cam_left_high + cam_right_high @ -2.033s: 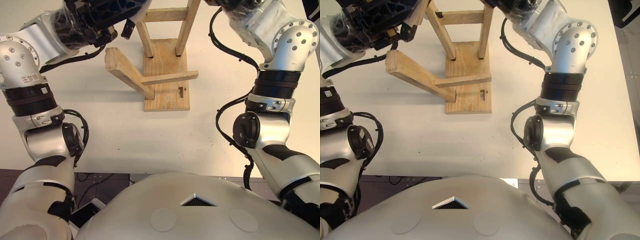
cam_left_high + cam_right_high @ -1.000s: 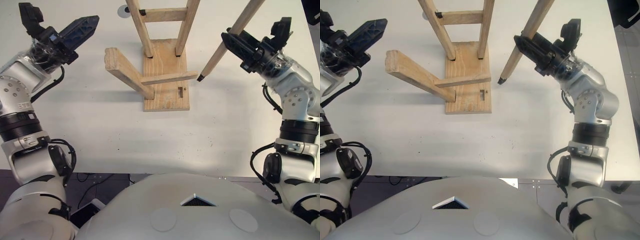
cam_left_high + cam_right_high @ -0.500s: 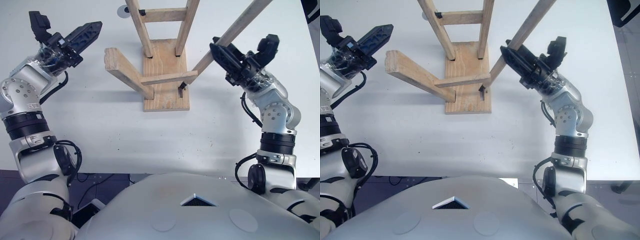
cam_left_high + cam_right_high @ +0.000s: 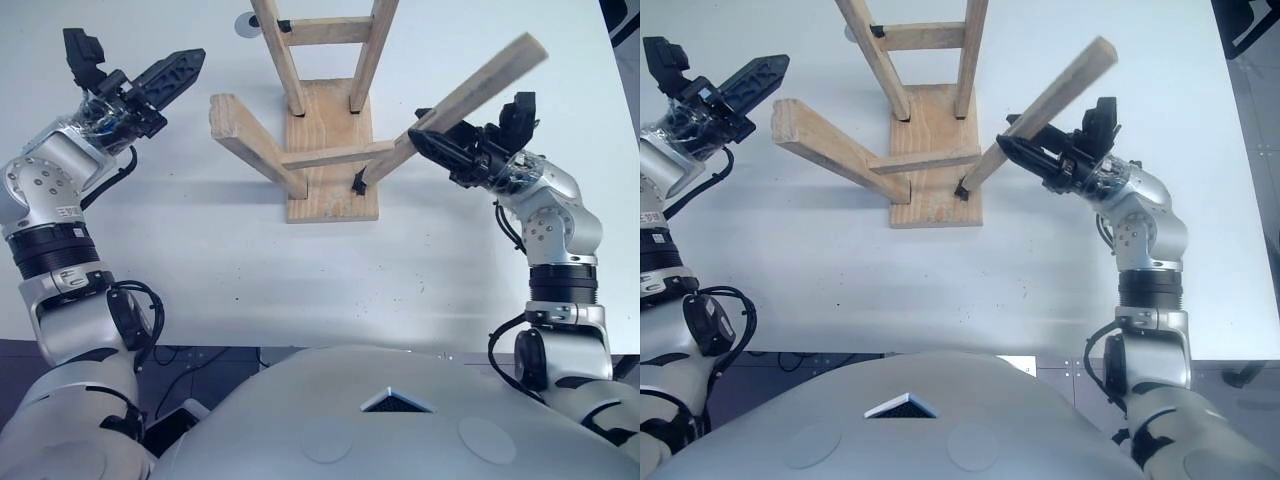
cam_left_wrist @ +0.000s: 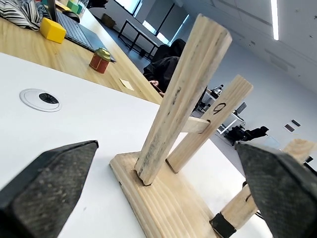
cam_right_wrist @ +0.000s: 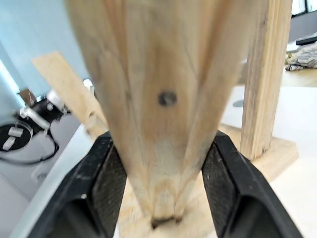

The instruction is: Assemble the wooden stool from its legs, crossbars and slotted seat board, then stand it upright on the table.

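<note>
Seat board (image 4: 322,200), legs (image 4: 280,50): bare matt wood, grainy. Table (image 4: 230,270): smooth matt wht.

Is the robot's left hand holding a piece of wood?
No, the left hand is open and empty, off to the side of the seat board.

The white table (image 4: 300,270) is bright and lit evenly from above. The legs (image 4: 283,60) throw only soft, pale grey shadows on it, without hard edges. In the left wrist view a ceiling strip light (image 5: 274,10) glows white.
</note>
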Robot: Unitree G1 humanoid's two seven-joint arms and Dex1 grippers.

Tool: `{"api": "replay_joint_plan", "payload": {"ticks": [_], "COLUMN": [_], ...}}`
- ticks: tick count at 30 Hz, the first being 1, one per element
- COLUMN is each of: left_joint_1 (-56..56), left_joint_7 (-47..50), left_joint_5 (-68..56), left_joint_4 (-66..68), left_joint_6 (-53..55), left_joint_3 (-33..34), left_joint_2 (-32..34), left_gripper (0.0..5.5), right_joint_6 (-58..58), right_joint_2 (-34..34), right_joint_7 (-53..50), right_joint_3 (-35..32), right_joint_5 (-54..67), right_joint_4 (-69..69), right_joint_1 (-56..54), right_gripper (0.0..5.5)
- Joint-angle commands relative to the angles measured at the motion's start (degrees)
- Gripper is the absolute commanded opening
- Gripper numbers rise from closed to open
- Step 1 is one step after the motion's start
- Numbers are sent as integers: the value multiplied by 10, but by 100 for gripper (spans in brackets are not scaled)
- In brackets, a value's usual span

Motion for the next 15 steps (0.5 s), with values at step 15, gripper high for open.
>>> {"api": "replay_joint_plan", "payload": {"ticks": [15], "left_joint_1": [50], "left_joint_7": [31], "left_joint_5": [17], "left_joint_4": [-46], "left_joint_6": [-23], "left_joint_3": [6], "left_joint_2": [-16], "left_gripper": [508], "right_joint_6": [-86], "right_joint_2": [-134], "right_joint_7": [115], "right_joint_3": [150], "right_joint_5": [-164], "right_joint_4": [27], "right_joint_1": [-114], "right_gripper": [202]}}
